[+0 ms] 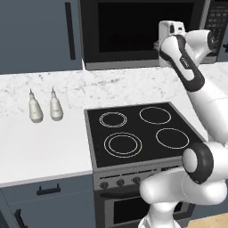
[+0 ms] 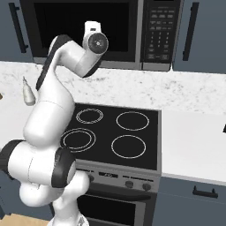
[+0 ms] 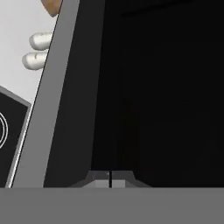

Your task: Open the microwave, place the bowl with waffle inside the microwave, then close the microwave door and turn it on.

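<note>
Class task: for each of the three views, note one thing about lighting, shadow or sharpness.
Left base view: flat, even light; bottles cast no visible shadows. Right base view: microwave door glass is dark, without glare. Hand view: nearly black glass, shut gripper tips dim against it.

- The wide black microwave with its dark glass front [image 1: 142, 31] ran off the top edge in both base views, its upper part unseen.
- The white arm covered the right part of its door [image 2: 79, 26].
- A reddish-brown rounded object [image 3: 51, 6] was clipped by the hand view's top edge, too little showing to identify.
- Two white bottles [image 3: 40, 50] sat half hidden behind the grey door edge.
</note>
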